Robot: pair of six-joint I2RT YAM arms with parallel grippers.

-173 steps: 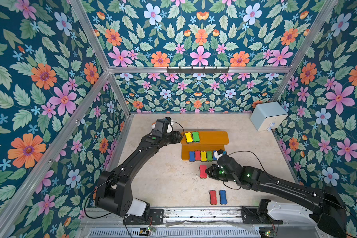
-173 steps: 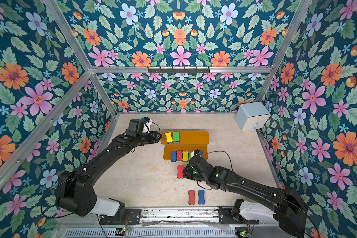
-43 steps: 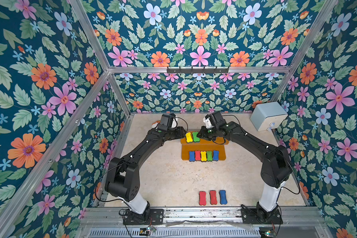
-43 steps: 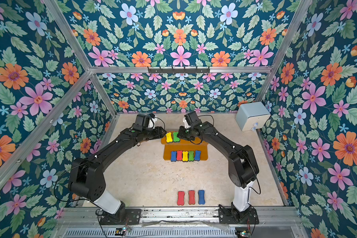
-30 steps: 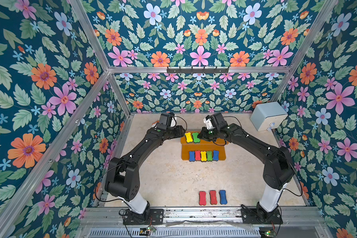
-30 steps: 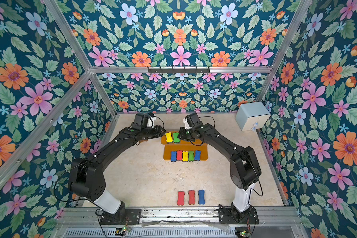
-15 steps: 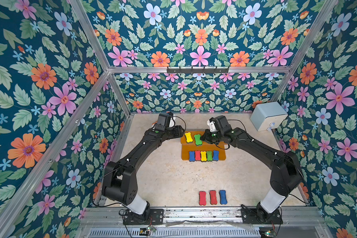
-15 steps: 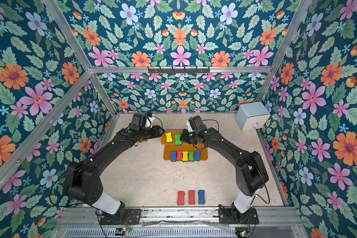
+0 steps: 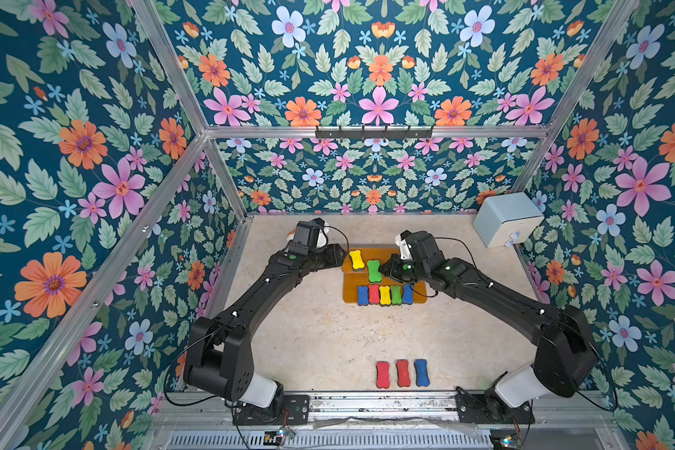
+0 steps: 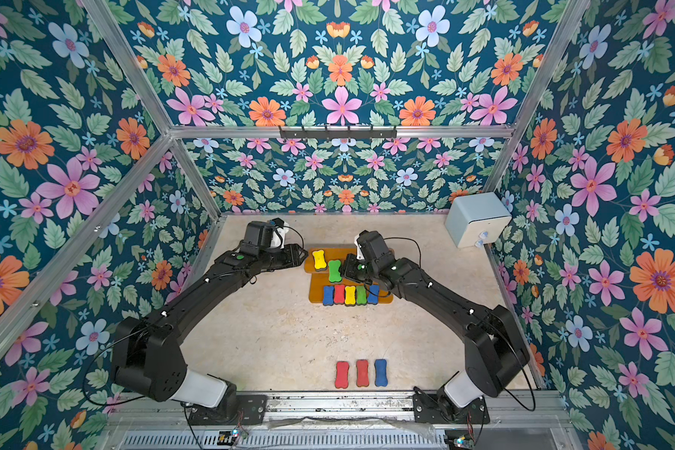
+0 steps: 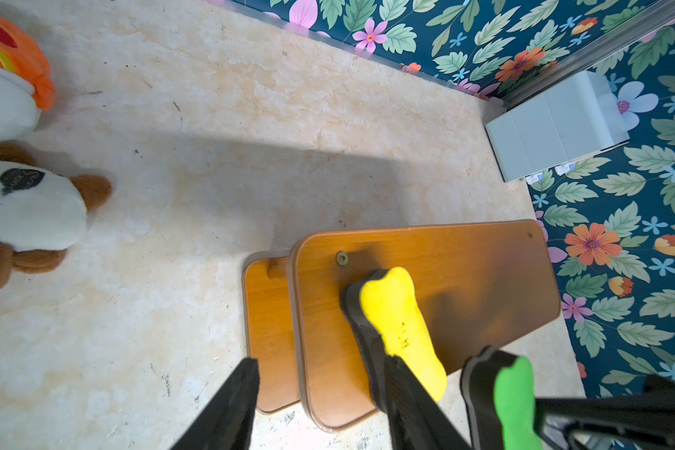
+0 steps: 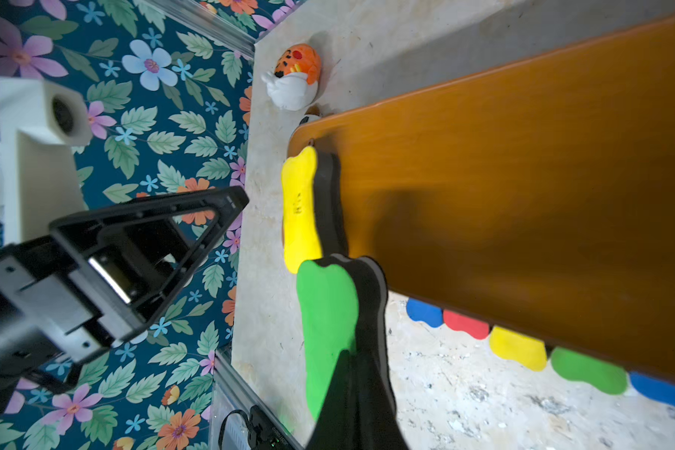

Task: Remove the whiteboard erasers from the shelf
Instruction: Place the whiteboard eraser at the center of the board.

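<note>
Above the shelf [image 11: 484,265], green eraser [image 9: 373,270] newly in right tool [image 9: 383,269]

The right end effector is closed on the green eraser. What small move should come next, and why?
Probably raise the right end effector a little: it is shut on the green eraser, which is at the upper board of the shelf, close beside the yellow eraser.

Teal floral wallpaper [image 9: 367,78] covers the walls — aluminium bars [image 9: 484,131] frame them. A pale blue box [image 9: 508,219] stands on the beige marbled floor [image 9: 328,343].
</note>
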